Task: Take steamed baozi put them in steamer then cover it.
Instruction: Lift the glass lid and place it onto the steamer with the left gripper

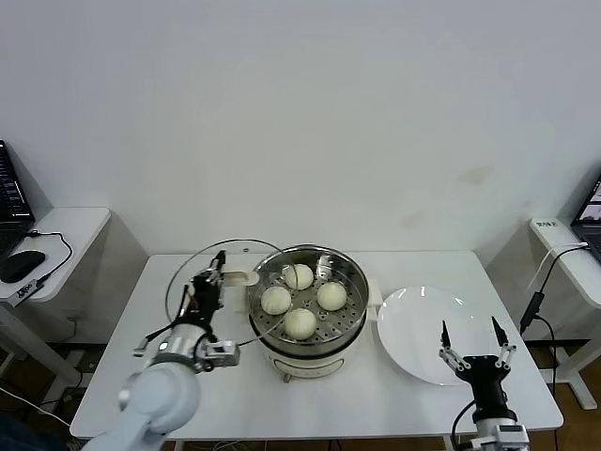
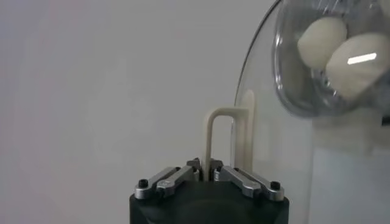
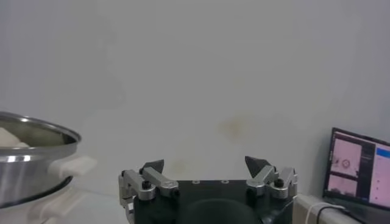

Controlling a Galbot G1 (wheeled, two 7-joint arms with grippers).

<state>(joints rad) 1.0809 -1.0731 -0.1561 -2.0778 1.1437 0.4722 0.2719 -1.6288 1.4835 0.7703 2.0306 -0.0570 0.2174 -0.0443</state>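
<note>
**Inspector:** Steamer [image 1: 308,324] stands at the middle of the white bench [image 1: 122,376], uncovered. Four steamed baozi [image 1: 300,322] sit on its perforated tray, none touching its neighbour. In the right wrist view the steel rim shows at the edge of the picture [image 3: 30,152].

**Clerk:** And the cover?

**Inspector:** Cover [image 1: 202,272] is off the pot, held roughly level just to the steamer's left, its far rim overlapping the pot's rim in the head view; contact cannot be confirmed. The left gripper [image 1: 218,275] is clamped tight on the cream-white handle [image 1: 240,278]. The left wrist view confirms this: the gripper [image 2: 209,172] is closed on the thin upright loop of the handle [image 2: 225,137], with the glass of the cover [image 2: 274,158] beside it and two baozi [image 2: 341,52] seen through the glass.

**Clerk:** Right side?

**Inspector:** Right gripper [image 1: 472,338] hovers at the near right of the bench, over the near edge of a flat white plate [image 1: 413,329], fingers spread wide and gripping nothing. The right wrist view [image 3: 204,164] shows the same, both fingertips [image 3: 256,163] well apart. The plate lies just right of the steamer. A monitor [image 3: 359,167] stands on a side desk to the right.
</note>
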